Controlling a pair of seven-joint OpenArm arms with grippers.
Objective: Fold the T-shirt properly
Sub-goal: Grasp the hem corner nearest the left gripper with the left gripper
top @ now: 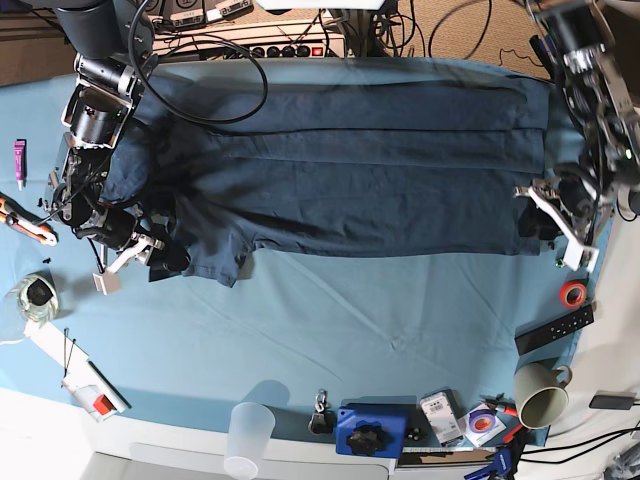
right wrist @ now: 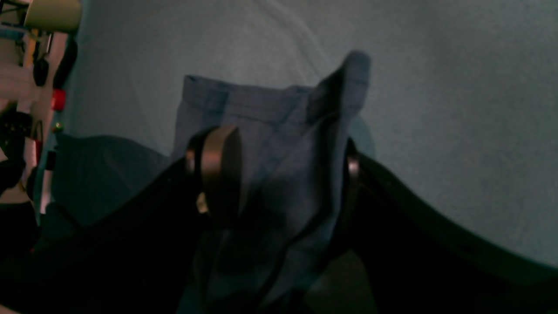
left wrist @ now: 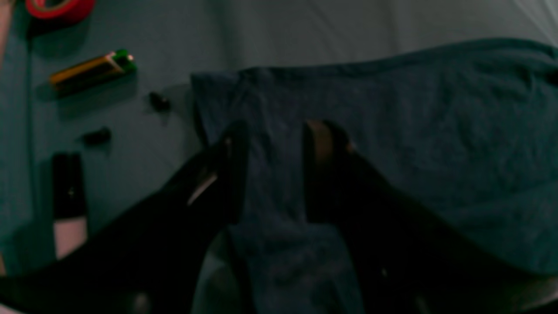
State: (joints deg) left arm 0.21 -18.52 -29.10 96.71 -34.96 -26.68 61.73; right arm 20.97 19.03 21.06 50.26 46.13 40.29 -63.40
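The dark navy T-shirt lies spread wide across the far half of the teal table cloth. At the shirt's right edge in the base view, my left gripper is part open above it. The left wrist view shows a strip of T-shirt lying below, between the two fingers of the left gripper. On the base view's left, my right gripper is part open at the sleeve end. In the right wrist view, bunched T-shirt shows between the fingers of the right gripper, and the hemmed corner sticks up past the fingertips.
A red tape roll, a black remote and a mug sit near the right edge. A plastic cup and a blue box stand along the front edge. Small tools lie at the left.
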